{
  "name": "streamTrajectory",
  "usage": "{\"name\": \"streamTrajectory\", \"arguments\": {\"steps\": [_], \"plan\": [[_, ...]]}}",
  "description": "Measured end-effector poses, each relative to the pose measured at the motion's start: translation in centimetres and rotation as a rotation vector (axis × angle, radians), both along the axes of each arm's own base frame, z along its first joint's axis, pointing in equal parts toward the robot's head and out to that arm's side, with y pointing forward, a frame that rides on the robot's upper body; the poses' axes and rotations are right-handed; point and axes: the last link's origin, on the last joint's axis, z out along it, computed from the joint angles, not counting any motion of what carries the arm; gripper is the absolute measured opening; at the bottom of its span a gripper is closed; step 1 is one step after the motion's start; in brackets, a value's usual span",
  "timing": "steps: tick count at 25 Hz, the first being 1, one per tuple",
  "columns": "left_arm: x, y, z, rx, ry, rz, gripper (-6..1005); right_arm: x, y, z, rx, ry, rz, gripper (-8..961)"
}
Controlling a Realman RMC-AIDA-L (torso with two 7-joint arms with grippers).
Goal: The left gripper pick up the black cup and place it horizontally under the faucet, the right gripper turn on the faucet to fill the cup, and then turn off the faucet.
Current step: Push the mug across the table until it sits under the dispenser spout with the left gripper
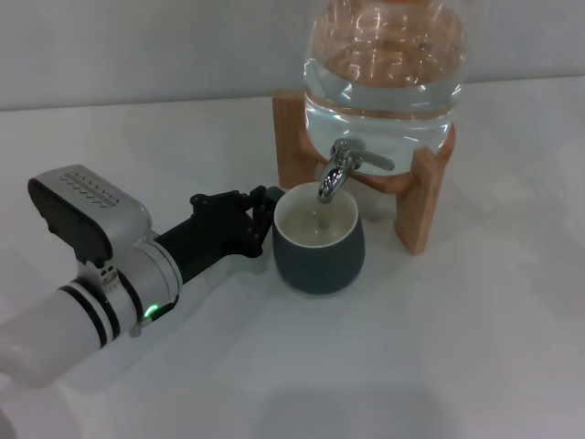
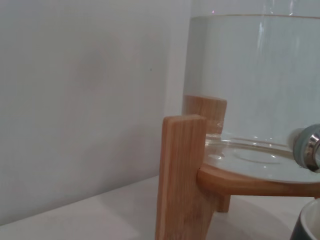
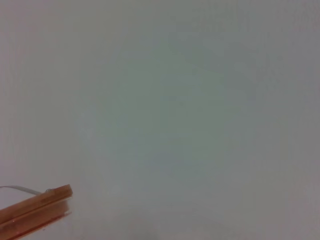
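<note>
The black cup (image 1: 318, 256) stands upright on the white table, its cream inside right below the spout of the chrome faucet (image 1: 340, 169). The faucet sticks out of the clear glass water jar (image 1: 384, 73). My left gripper (image 1: 265, 219) reaches in from the left and sits against the cup's left side, closed on it; the cup's handle is hidden behind the fingers. No water stream shows. In the left wrist view a bit of the cup's rim (image 2: 309, 225) and the faucet's base (image 2: 307, 150) show at the edge. My right gripper is out of view.
The jar rests on a wooden stand (image 1: 425, 197) with legs on both sides of the cup; one leg stands near the middle of the left wrist view (image 2: 182, 175). A corner of the wood (image 3: 35, 207) shows in the right wrist view. White table (image 1: 475, 347) lies in front and to the right.
</note>
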Motion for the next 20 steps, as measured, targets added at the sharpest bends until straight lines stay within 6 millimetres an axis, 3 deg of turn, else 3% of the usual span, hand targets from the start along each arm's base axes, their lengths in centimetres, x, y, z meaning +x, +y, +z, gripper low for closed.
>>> {"name": "streamTrajectory", "arguments": {"steps": [20], "plan": [[-0.20, -0.03, 0.03, 0.003, 0.001, 0.009, 128, 0.00, -0.05, 0.14, 0.001, -0.002, 0.003, 844]]}}
